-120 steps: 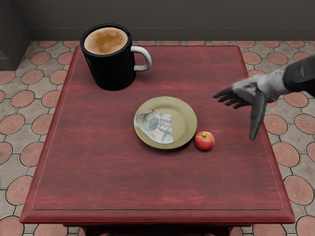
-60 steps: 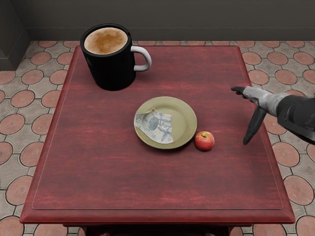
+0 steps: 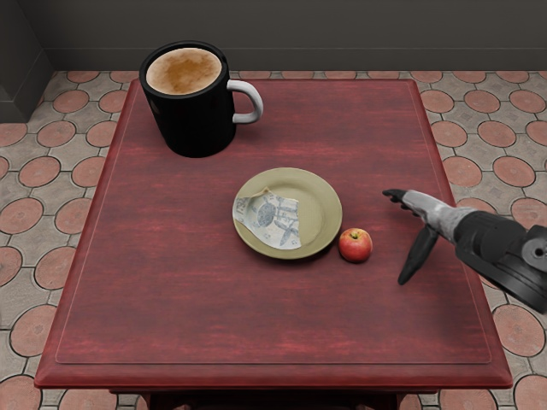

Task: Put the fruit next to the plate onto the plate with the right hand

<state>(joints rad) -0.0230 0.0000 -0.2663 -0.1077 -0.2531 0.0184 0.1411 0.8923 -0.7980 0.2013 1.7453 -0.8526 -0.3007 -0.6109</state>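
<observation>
Dark red wooden table (image 3: 171, 282) carries the small round red apple (image 3: 355, 245) at four o'clock of the olive-green ceramic plate (image 3: 323, 190); the grey right hand (image 3: 425, 212) hovers at the apple's three o'clock, fingers spread, empty; likely light, firm, smooth, prone to rolling, so grasp across its middle.

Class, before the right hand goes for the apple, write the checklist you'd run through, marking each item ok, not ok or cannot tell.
1. Apple on the table beside the plate, unobstructed: ok.
2. Right hand open, holding nothing: ok.
3. Hand around the apple: not ok; it is apart, to the apple's right.
4. Bare room on the plate beside the crumpled paper: ok.
5. Mug away from the path: ok.
</observation>
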